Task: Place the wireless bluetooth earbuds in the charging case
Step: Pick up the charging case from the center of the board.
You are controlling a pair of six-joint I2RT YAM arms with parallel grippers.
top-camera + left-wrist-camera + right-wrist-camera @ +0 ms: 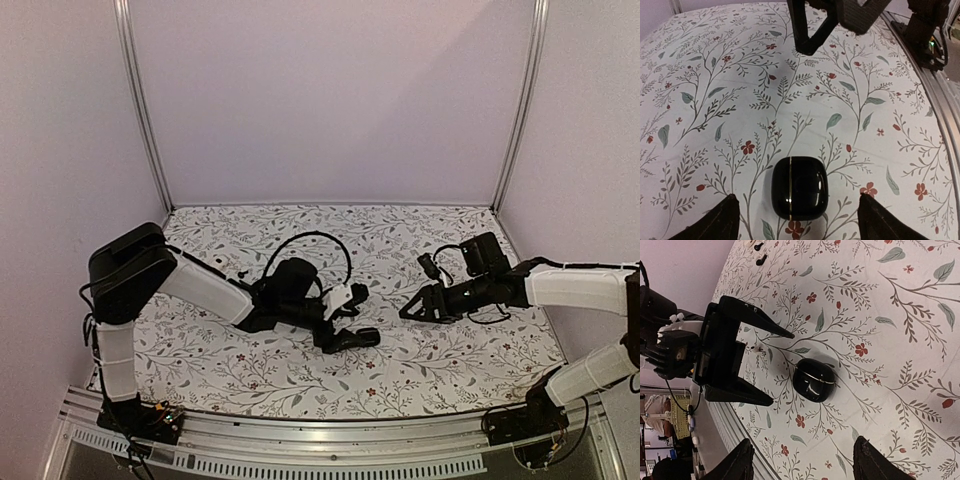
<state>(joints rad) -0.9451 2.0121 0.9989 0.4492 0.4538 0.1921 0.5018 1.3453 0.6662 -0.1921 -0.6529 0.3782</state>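
You face a desk (300,375) covered in a white cloth printed with leafy sprigs and small red flowers, enclosed by plain pale lilac walls (330,100) with two aluminium posts (140,110), under even light.

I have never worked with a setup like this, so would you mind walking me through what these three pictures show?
These are two robot arms bolted at the near edge of a table with a floral cloth. The overhead picture looks down from behind them; the other two come from cameras on each wrist, so each shows its own fingers at the bottom edge.

The left gripper stands open around a small black charging case, closed and lying on the cloth, without touching it. The right gripper hovers nearby, open and holding nothing. Both wrist views show the same case from opposite sides.

Far off in the right wrist view lie two tiny black earbuds, loose on the cloth.
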